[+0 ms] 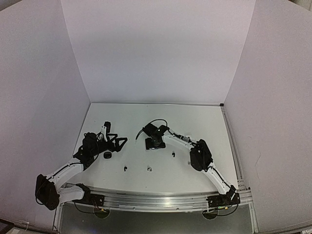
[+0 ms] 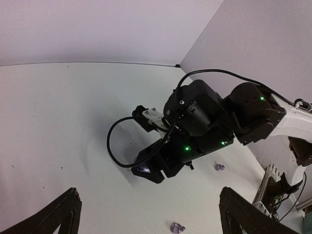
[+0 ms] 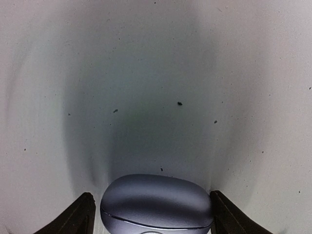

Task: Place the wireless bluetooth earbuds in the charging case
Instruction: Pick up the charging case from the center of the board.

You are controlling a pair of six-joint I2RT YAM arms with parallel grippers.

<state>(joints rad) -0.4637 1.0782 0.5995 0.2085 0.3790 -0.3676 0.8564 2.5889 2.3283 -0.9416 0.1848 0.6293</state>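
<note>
Greyish charging case (image 3: 156, 201) set on the white table (image 1: 195, 122), flanked by right gripper (image 1: 155, 145), its jaws held apart either side, three earbuds (image 1: 149, 169) scattered on the table near the case, left gripper (image 1: 115, 136) held left of the case, jaws spread wide.

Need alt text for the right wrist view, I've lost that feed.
A smooth grey pebble-shaped charging case sits at the bottom edge between the right gripper's two dark fingertips, jaws apart either side of it. Beyond lies shadowed, speckled white table.
</note>
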